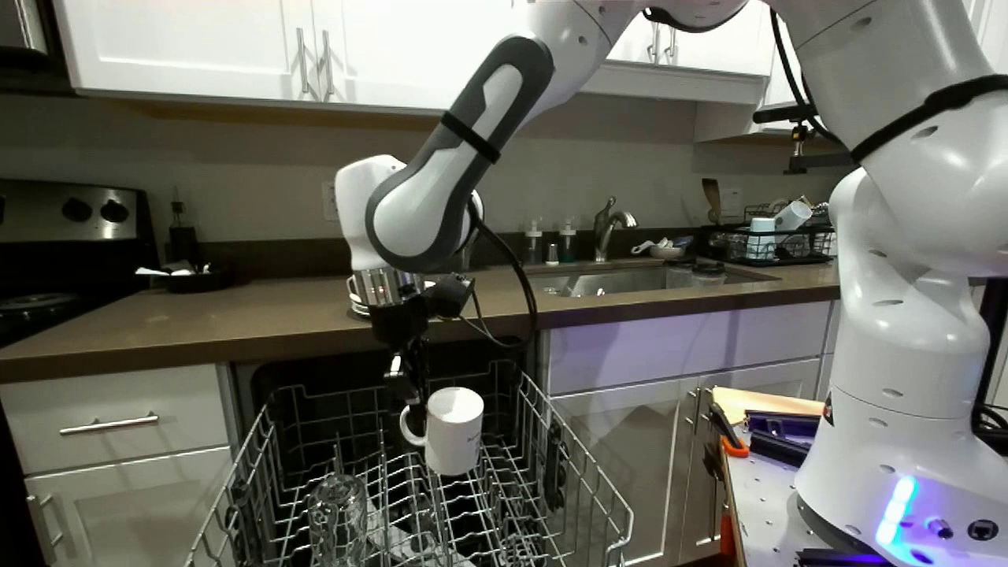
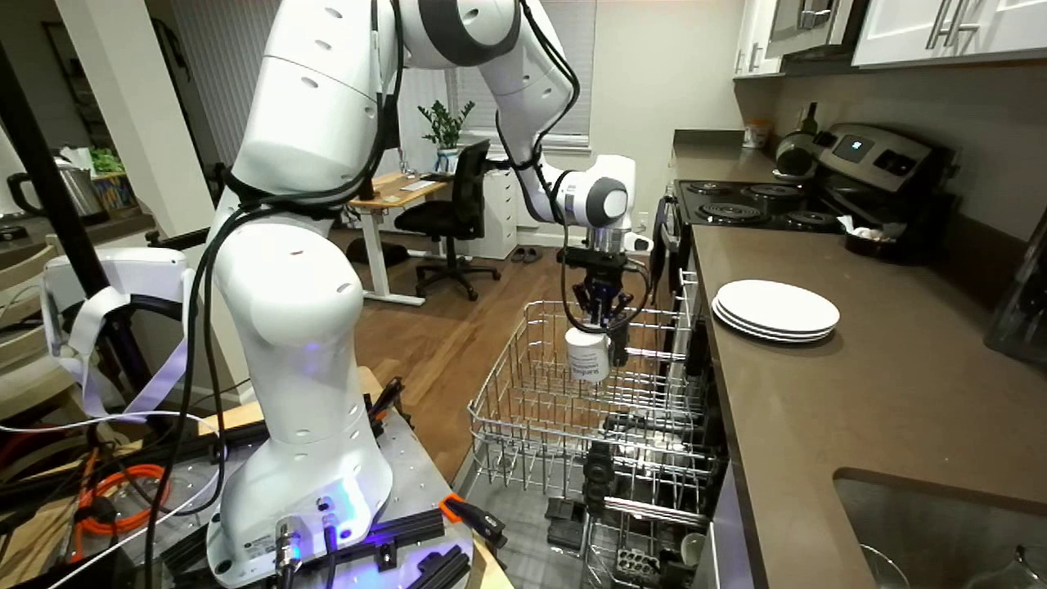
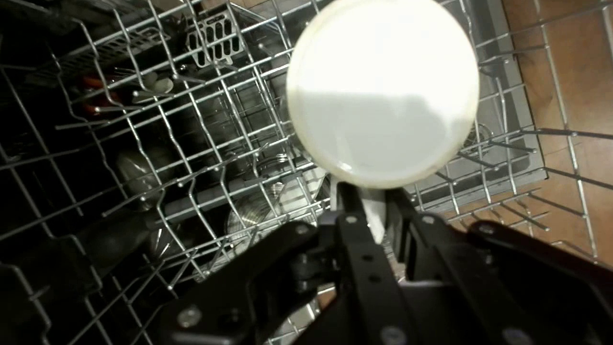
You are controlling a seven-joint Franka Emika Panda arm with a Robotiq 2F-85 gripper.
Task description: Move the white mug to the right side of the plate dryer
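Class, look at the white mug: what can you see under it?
Silvery wire bars of the dishwasher rack show below the white mug in both exterior views. In the wrist view, the mug covers whatever lies directly beneath its base.

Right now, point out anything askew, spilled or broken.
One white cup looks askew: it tilts in the black dish rack while the pale cup beside it stands straight. Nothing looks spilled or broken.

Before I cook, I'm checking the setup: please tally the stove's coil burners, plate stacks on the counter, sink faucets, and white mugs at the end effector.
Coil burners: 4
Plate stack: 1
Sink faucet: 1
White mug at the end effector: 1
Total: 7
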